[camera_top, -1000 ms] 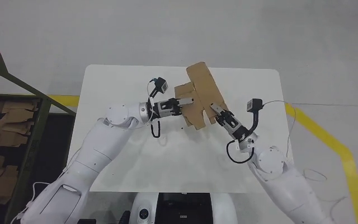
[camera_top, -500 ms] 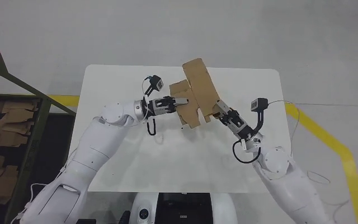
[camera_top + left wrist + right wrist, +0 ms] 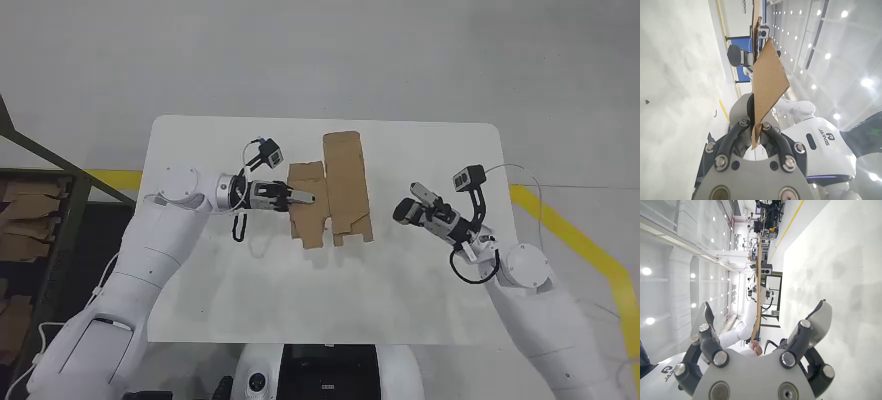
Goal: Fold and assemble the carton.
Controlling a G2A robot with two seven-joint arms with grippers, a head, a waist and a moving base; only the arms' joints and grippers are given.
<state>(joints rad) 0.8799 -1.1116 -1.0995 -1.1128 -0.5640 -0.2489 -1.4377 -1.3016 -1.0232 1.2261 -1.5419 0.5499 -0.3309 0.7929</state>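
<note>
The brown carton (image 3: 335,188) is a flattened blank of two joined panels over the middle of the white table (image 3: 220,290). My left gripper (image 3: 303,197) is shut on the edge of its left panel. The left wrist view shows both fingers clamped on the cardboard (image 3: 768,79) at my left gripper (image 3: 755,126). My right gripper (image 3: 418,197) stands open to the right of the carton, a short gap away, holding nothing. In the right wrist view the carton (image 3: 758,285) appears edge-on, well beyond the spread fingers of my right gripper (image 3: 763,313).
A dark rack (image 3: 35,215) with several cardboard blanks stands off the table's left side. A yellow line (image 3: 570,235) runs on the floor to the right. The table's front half lies bare.
My right gripper has let go of the carton, opened and drawn back to the right. The left arm pulled the carton leftward, and it went from tilted to square-on, still raised.
</note>
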